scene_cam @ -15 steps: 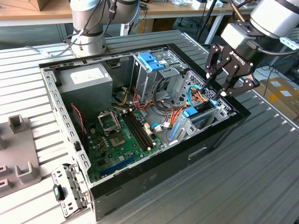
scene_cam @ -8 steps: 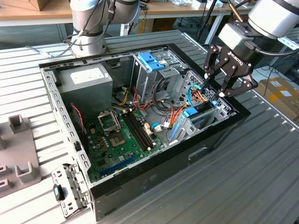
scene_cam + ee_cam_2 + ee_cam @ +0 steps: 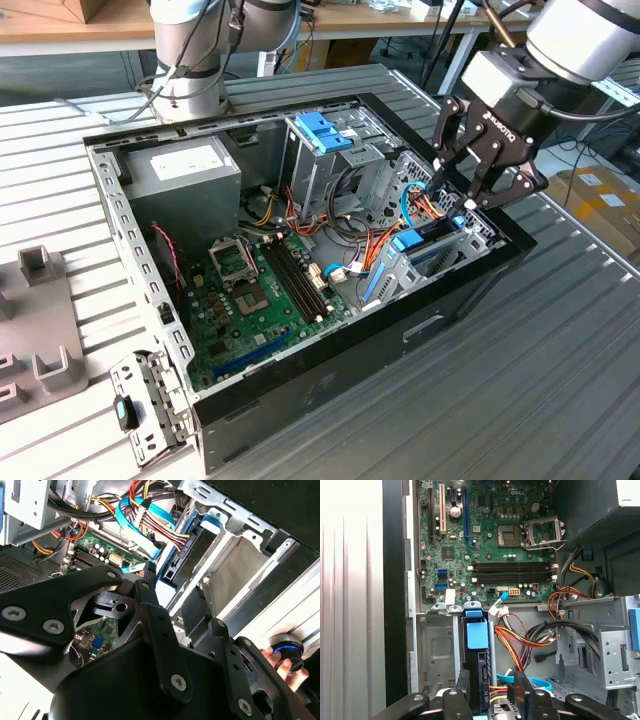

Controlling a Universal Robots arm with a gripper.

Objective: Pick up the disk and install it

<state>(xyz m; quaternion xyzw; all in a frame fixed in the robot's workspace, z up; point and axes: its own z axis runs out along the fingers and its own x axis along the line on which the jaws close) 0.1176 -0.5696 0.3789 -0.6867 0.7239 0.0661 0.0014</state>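
Observation:
The disk point(image 3: 422, 244) is a dark drive in a bright blue carrier. It stands on edge in a metal bay at the corner of the open computer case point(image 3: 300, 400) on the exterior view's right. My gripper point(image 3: 458, 197) hangs just above it and is open. In the first wrist view the disk point(image 3: 479, 675) rises between the two black fingers point(image 3: 462, 687), close to one of them, with its blue tab uppermost and the gripper point(image 3: 491, 682) straddling it. In the second wrist view the disk's blue frame point(image 3: 210, 522) lies beyond the fingertips point(image 3: 149, 572).
Orange, yellow and light-blue cables point(image 3: 400, 215) crowd beside the bay. An upright metal cage with a blue handle point(image 3: 325, 130), the power supply point(image 3: 185, 165) and the motherboard point(image 3: 260, 290) sit in the case. Grey fixtures point(image 3: 40, 265) lie at the left. A person's hand point(image 3: 280, 665) holds a round knob.

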